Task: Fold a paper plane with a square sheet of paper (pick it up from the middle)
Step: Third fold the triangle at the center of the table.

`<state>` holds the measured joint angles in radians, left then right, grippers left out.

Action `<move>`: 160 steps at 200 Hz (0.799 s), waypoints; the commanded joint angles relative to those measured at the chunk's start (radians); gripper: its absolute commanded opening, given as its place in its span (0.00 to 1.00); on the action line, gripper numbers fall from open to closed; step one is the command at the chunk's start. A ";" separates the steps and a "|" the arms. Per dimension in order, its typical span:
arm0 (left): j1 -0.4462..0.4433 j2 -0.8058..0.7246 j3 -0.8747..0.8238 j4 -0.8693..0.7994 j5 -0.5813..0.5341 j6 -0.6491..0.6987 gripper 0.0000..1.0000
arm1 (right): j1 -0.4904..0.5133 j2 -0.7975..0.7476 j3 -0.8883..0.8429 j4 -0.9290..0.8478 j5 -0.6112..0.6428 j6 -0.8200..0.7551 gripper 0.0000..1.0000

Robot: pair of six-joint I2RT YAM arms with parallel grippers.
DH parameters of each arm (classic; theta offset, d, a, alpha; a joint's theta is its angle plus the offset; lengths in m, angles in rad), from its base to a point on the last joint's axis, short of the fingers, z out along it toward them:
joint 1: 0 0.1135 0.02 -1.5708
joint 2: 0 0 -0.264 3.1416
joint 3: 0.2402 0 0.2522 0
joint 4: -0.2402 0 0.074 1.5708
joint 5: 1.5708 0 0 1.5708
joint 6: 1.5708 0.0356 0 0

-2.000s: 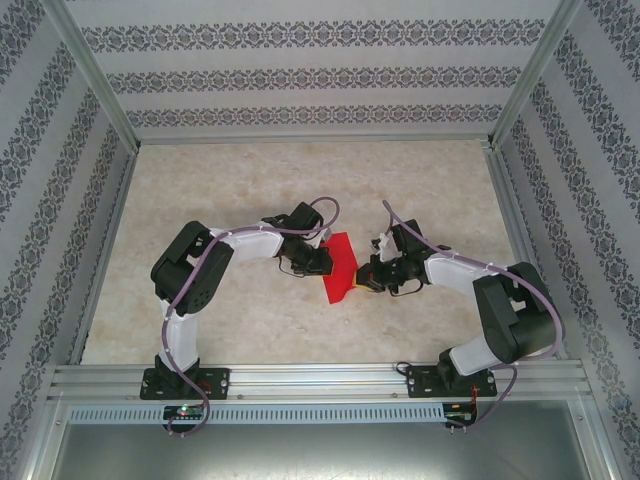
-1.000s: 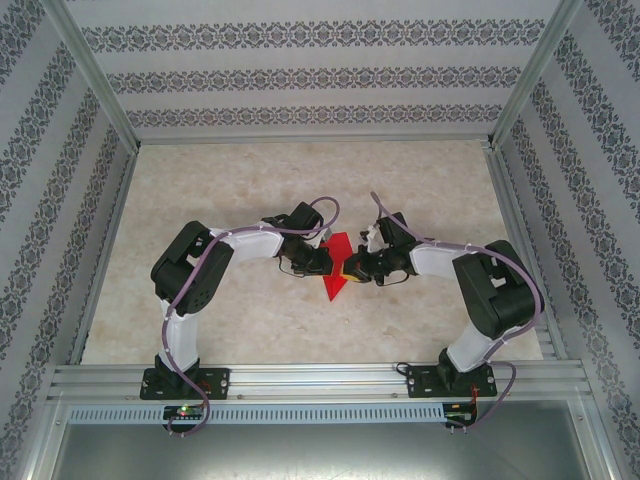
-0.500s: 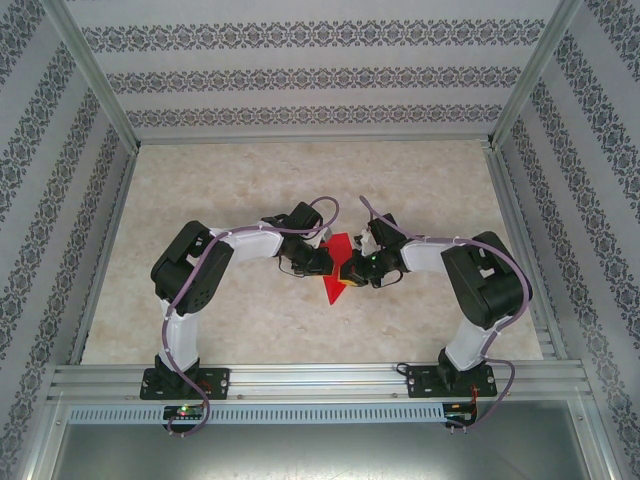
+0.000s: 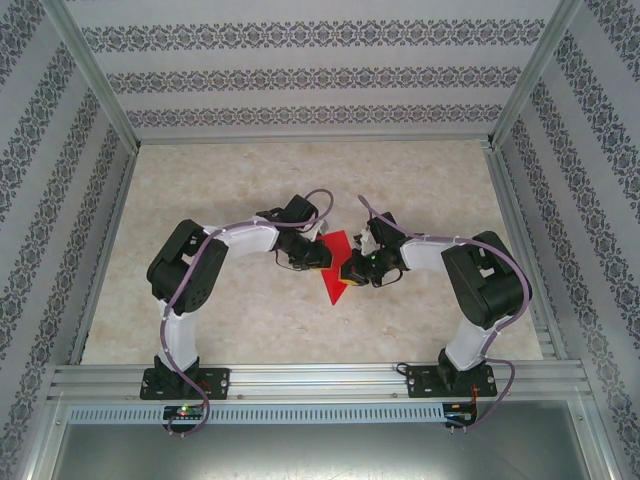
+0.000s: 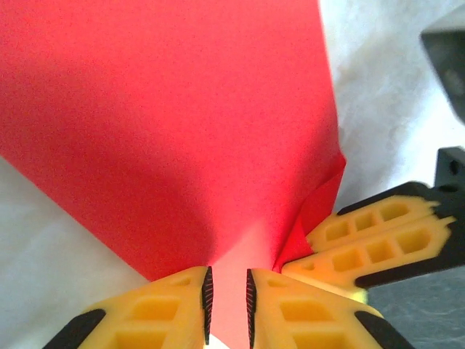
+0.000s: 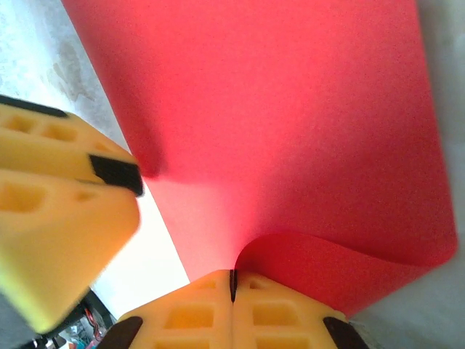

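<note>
change: our right gripper (image 6: 233,282) has moved in, jaws pinched shut on the red sheet (image 4: 336,260) | left gripper (image 5: 227,299) loosening, narrow gap around the sheet | sheet: between both, over mid table (image 4: 210,190) | meaning: we judge the sheet is being folded

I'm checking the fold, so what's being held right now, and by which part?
The right gripper is shut on the red paper, pinching its curled-over edge. The left gripper has jaws slightly apart with paper between them, no clear grip.
</note>
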<state>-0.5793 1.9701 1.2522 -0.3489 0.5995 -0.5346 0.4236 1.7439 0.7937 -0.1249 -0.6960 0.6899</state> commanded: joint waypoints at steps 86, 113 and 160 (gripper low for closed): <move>0.032 0.089 0.116 -0.126 -0.031 0.085 0.19 | 0.015 -0.014 0.034 -0.047 0.018 -0.030 0.05; 0.032 0.103 0.119 -0.130 -0.029 0.090 0.19 | 0.015 -0.012 0.036 -0.047 0.018 -0.029 0.05; 0.032 0.119 0.109 -0.118 -0.020 0.084 0.18 | 0.020 -0.003 0.041 -0.018 0.003 -0.010 0.06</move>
<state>-0.5560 2.0632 1.3544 -0.4351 0.5842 -0.4740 0.4301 1.7435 0.8108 -0.1490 -0.6952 0.6777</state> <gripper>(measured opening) 0.184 0.058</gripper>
